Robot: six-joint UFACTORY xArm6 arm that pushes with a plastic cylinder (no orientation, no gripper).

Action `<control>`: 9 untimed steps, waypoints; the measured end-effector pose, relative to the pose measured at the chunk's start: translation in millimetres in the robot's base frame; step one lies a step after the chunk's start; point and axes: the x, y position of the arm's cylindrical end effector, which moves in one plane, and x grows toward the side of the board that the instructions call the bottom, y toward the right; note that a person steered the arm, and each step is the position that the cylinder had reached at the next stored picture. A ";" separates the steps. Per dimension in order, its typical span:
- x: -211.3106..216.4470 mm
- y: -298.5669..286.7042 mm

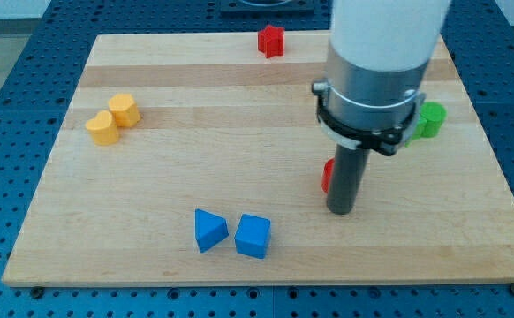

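Note:
My tip (340, 211) rests on the wooden board (151, 177) right of centre, at the lower end of the dark rod. A red block (327, 175) sits just behind and to the left of the rod, mostly hidden by it, touching or nearly touching. To the tip's lower left lie a blue cube (253, 236) and a blue triangular block (209, 230), side by side. A green block (430, 119) shows at the view's right, partly behind the arm's body.
Two yellow blocks (113, 118) sit together at the view's left, touching each other. A red star-like block (271, 40) stands near the board's top edge. Blue perforated table surrounds the board.

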 end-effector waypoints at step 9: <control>-102.5 -103.4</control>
